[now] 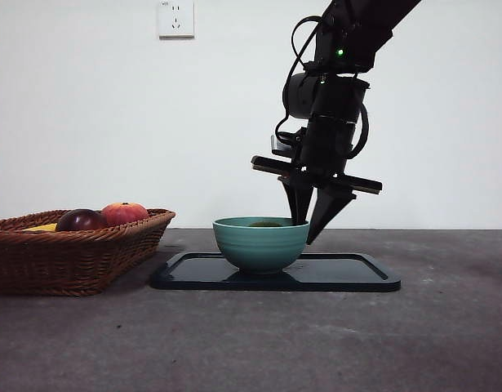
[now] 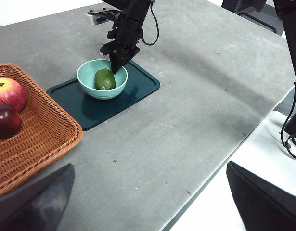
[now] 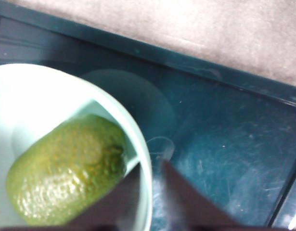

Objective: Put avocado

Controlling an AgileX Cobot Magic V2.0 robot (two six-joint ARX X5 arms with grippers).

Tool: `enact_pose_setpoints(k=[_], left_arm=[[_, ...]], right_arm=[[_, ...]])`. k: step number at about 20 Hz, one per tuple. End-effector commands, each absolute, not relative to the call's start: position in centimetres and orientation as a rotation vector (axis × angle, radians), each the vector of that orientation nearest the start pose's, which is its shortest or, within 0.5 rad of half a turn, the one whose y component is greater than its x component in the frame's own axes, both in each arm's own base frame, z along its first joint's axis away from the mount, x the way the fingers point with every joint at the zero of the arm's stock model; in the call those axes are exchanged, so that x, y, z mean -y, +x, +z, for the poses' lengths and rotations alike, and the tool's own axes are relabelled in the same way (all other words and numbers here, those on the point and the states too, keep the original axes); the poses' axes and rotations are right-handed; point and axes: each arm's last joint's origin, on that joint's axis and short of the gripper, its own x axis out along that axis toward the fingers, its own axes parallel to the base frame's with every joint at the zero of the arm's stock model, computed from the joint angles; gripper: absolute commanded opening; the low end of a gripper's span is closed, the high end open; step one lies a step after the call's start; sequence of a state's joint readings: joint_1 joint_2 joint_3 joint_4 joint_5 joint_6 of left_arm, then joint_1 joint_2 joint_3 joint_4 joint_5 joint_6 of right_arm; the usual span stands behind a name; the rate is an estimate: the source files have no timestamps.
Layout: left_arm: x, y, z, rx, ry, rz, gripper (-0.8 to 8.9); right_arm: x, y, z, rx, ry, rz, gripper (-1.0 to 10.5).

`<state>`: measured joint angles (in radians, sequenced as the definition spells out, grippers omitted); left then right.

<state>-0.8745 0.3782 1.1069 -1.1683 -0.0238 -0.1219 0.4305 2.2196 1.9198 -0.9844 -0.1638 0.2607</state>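
Note:
The avocado (image 2: 105,79) (image 3: 66,178), dull green and bumpy, lies inside the teal bowl (image 1: 260,245) (image 2: 87,72) (image 3: 37,96). In the front view only the avocado's top (image 1: 267,223) shows above the rim. My right gripper (image 1: 304,231) (image 2: 116,67) (image 3: 150,166) hangs over the bowl's edge, nearly shut and just starting to open. One jaw dips inside the bowl beside the avocado and the other stands outside the rim, holding nothing. My left gripper (image 2: 150,166) waits high above the table, open and empty.
The bowl stands on a dark tray (image 1: 348,273) (image 2: 99,108) (image 3: 225,144). Beside the tray, a wicker basket (image 1: 63,253) (image 2: 37,144) holds a red-orange fruit (image 1: 124,212) (image 2: 8,94) and a maroon fruit (image 1: 81,219) (image 2: 6,120). The table edge (image 2: 225,163) runs close by.

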Motion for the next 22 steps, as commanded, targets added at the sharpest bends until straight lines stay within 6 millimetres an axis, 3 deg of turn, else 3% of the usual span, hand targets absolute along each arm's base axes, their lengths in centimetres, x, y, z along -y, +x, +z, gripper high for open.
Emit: enact_pose_setpoints(k=[1, 3, 6, 8, 11, 16, 22], left_arm=[[0.3, 0.4, 37.1, -0.439, 0.078, -0.816, 4.99], [0.3, 0.4, 37.1, -0.44, 0.076, -0.816, 4.99], [0.3, 0.4, 37.1, -0.441, 0.075, -0.815, 5.0], [0.3, 0.3, 37.1, -0.442, 0.076, -0.815, 5.0], [0.3, 0.3, 37.1, -0.443, 0.076, -0.815, 4.99], [0.3, 0.3, 37.1, -0.443, 0.076, -0.815, 4.99], [0.3, 0.3, 37.1, -0.443, 0.076, -0.815, 5.0]], right_arm=[[-20.0, 41.9, 20.1, -1.341, 0.033, 0.347, 1.8], [-19.8, 41.8, 20.5, -1.348, 0.034, 0.341, 2.2], [-19.0, 41.5, 22.7, -1.352, 0.027, 0.324, 4.3], [-18.6, 41.0, 25.2, -1.314, 0.013, 0.343, 5.3], [-17.9, 39.1, 29.7, -1.224, -0.022, 0.375, 5.9], [-16.9, 33.3, 36.4, -1.144, -0.14, 0.325, 5.9], [-15.9, 24.7, 43.1, -0.998, -0.229, 0.339, 5.9]])
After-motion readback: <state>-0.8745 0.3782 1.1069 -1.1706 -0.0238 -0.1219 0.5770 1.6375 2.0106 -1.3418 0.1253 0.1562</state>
